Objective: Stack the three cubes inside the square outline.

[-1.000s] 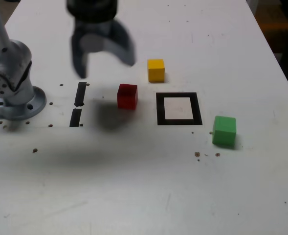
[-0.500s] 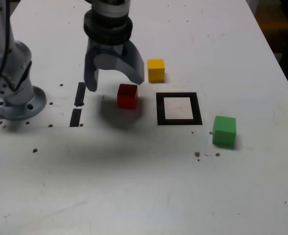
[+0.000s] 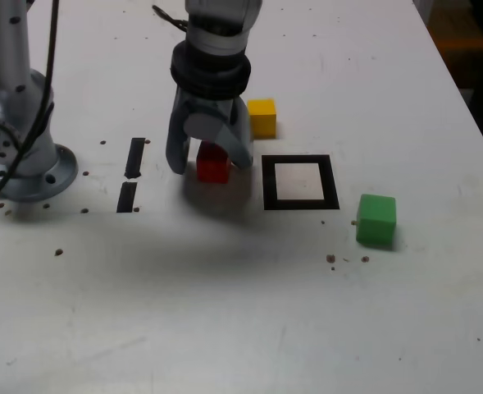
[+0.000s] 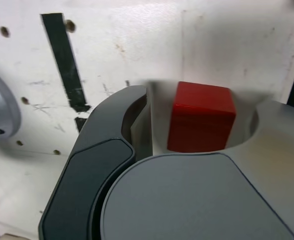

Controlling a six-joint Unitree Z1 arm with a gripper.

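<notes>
Beside the empty square outline, the gripper straddled the red cube, jaws part-open with a gap, positioned for grasping.

- A white, scuffed worktop fills nearly the whole exterior view, speckled with small brown crumbs.
- Dim, dark surroundings beyond its far right corner.

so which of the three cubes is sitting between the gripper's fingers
The red cube: the gripper straddles it. The yellow cube and green cube sit clear of the gripper.
</notes>
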